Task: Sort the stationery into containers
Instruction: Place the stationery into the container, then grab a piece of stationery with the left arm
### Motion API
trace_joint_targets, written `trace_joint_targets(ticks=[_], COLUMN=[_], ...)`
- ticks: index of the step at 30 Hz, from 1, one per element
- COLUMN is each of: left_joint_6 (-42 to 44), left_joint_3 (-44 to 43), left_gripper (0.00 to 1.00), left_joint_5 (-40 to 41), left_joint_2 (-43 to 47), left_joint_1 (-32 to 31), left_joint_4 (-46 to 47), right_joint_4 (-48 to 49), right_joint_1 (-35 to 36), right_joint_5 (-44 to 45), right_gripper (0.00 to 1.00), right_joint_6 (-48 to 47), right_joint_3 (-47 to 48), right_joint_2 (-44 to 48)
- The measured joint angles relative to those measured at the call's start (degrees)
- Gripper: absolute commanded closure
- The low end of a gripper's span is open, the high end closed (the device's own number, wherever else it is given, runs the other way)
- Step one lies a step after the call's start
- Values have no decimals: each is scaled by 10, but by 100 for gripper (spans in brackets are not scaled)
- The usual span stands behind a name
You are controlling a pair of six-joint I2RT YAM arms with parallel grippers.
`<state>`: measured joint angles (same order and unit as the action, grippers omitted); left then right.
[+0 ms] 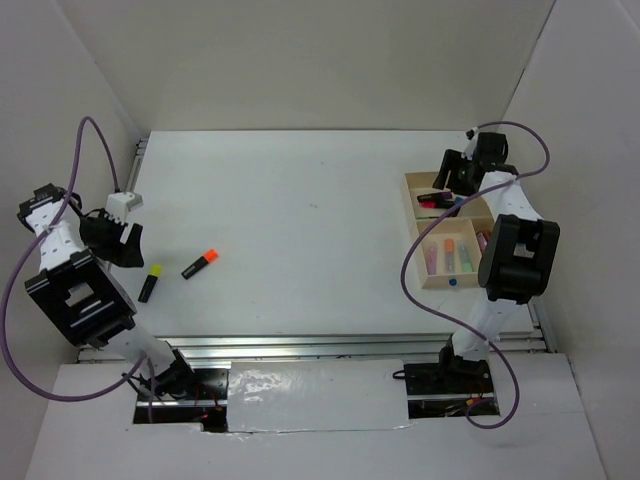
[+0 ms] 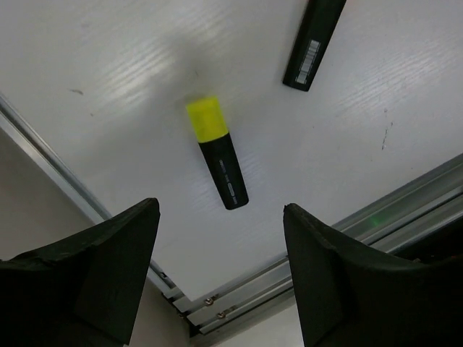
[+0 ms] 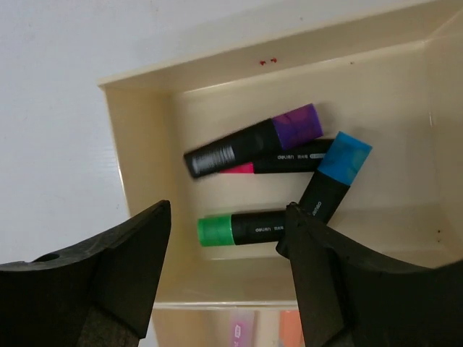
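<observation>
Left gripper (image 2: 219,210) spread wide, empty — yellow-capped black plastic highlighter (image 2: 217,152) lies just beyond its jaws; right gripper (image 3: 228,210) parted, empty — above the tan plastic divided tray (image 3: 137,144)

Bright, even overhead light washes the white desk (image 1: 300,200); shadows are faint and soft-edged. The glossy strip (image 1: 310,385) at its near edge glares. Close up, the left tool (image 2: 219,217) looks dark and soft; the purple-capped highlighter (image 3: 253,141) is smeared.

Yellow highlighter (image 2: 217,153), orange highlighter (image 1: 201,263) loose on table (image 1: 300,200); rest (image 3: 253,144) in tray (image 3: 217,76)
</observation>
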<state>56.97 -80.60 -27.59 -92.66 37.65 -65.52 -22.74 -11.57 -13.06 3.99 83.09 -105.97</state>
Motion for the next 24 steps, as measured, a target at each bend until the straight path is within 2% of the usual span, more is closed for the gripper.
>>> trace_joint_targets(ticks=[6, 11, 16, 19, 22, 24], left_joint_6=[12, -9, -47, -68, -89, -98], left_joint_3=[79, 183, 223, 234, 252, 260], left_gripper=[21, 22, 25, 29, 37, 46], left_joint_5=[12, 30, 38, 45, 56, 66], left_joint_2=[-12, 0, -3, -11, -17, -14], left_joint_1=[28, 25, 19, 16, 6, -7], left_joint_4=[39, 101, 154, 192, 234, 254], right_joint_4=[-33, -42, -46, -44, -42, -43], right_joint_1=[-7, -9, -9, -9, -8, -5], right_joint_5=[-7, -40, -77, -97, -115, -124], right_gripper=[26, 25, 25, 25, 25, 25], right_joint_6=[0, 0, 1, 6, 12, 16], right_joint_3=[0, -17, -30, -40, -69, -90], right_joint_2=[29, 111, 188, 210, 230, 247])
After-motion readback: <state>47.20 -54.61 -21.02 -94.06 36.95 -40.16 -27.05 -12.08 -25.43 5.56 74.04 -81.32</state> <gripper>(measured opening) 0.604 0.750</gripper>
